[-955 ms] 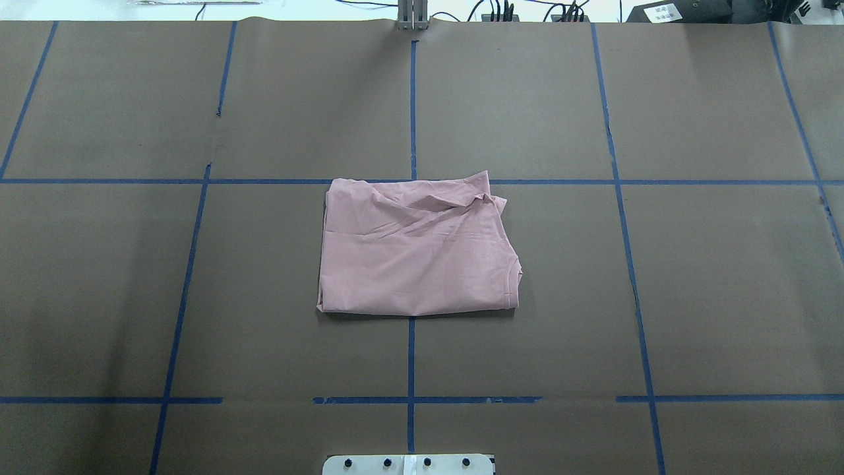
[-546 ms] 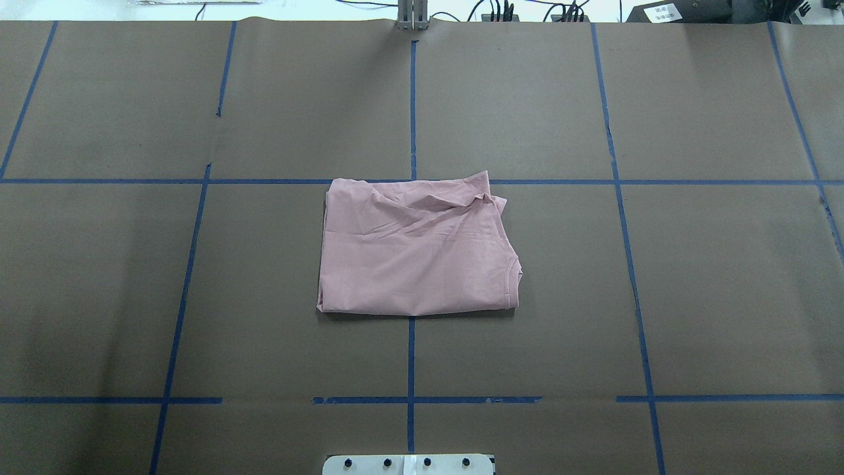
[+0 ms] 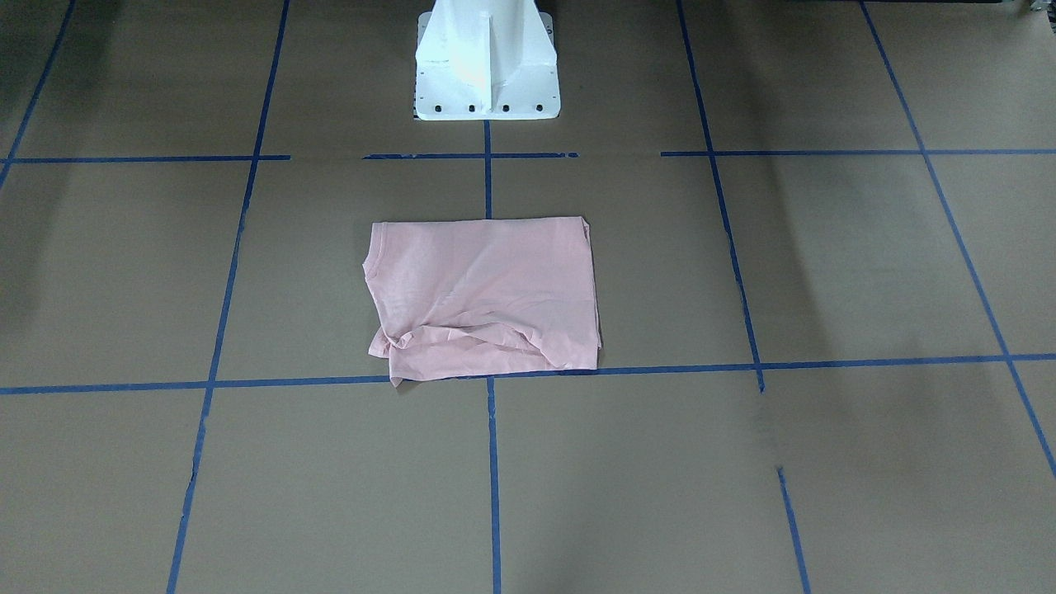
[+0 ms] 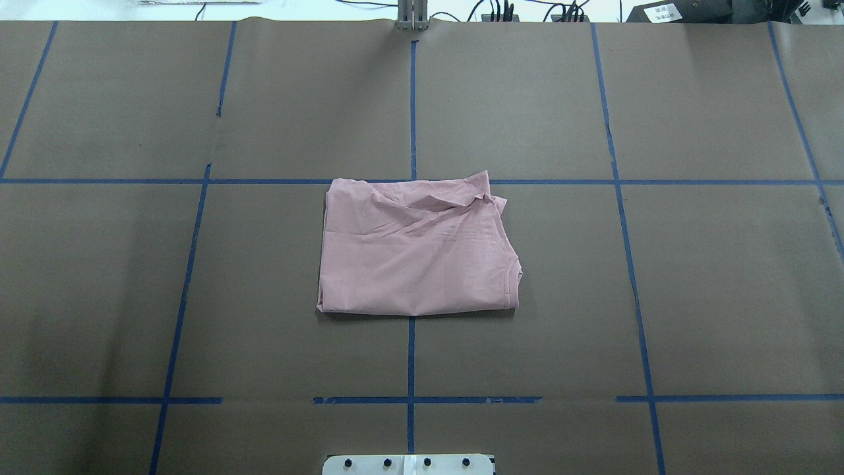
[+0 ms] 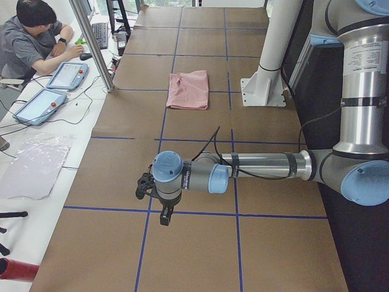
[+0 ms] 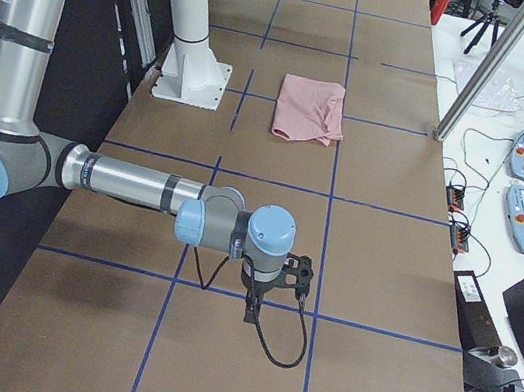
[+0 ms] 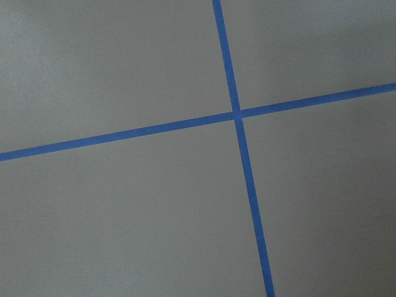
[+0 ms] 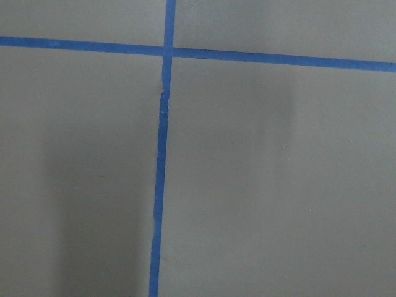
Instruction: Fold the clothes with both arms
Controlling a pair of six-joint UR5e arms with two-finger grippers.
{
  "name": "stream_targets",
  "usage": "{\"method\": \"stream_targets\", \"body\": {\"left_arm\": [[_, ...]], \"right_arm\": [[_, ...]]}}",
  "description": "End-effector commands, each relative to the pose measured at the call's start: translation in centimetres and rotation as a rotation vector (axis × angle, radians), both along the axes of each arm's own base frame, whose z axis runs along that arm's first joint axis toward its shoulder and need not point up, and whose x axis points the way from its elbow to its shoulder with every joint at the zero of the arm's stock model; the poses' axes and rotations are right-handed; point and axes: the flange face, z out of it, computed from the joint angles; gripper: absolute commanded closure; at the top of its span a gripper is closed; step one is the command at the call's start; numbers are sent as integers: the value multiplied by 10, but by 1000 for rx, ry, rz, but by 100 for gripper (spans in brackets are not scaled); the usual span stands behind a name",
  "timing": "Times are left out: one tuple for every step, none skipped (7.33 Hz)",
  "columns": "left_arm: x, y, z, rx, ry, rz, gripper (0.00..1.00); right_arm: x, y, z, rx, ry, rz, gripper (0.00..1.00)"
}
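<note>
1. t-shirt [image 4: 415, 247]: folded into a pink rectangle, flat at the middle of the table [image 4: 659, 297], rumpled at its 1 o'clock corner in the overhead view.
2. white pedestal [image 3: 485, 58]: at 6 o'clock from the t-shirt in the overhead view.
3. left gripper [image 5: 165, 218] and right gripper [image 6: 251, 311]: each hangs over a table end, well apart from the t-shirt; both hold nothing, and their opening cannot be told.

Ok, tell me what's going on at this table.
The pink T-shirt lies folded into a rough rectangle in the middle of the table, nothing touching it. The left arm and the right arm reach out low over opposite ends, far from it. The folding looks finished, or paused.
</note>
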Motion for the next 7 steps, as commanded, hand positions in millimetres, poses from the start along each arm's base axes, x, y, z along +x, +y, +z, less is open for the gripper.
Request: {"method": "stream_targets", "body": {"left_arm": [[0, 0, 0, 0, 0, 1, 0], [0, 1, 2, -3, -1, 0, 0], [0, 1, 2, -6, -1, -1, 0], [0, 1, 2, -6, -1, -1, 0], [0, 1, 2, -5, -1, 0, 0], [-1, 2, 3, -6, -1, -1, 0], [-1, 2, 3, -8, -1, -2, 0]], "right_arm": [[0, 1, 1, -2, 0, 0, 0], [0, 1, 0, 0, -2, 0, 0], [-1, 1, -1, 1, -14, -1, 0], [-1, 1, -1, 1, -14, -1, 0], [-1, 1, -1, 2, -14, -2, 0], [-1, 1, -1, 2, -14, -2, 0], [-1, 1, 0, 1, -14, -2, 0]]}}
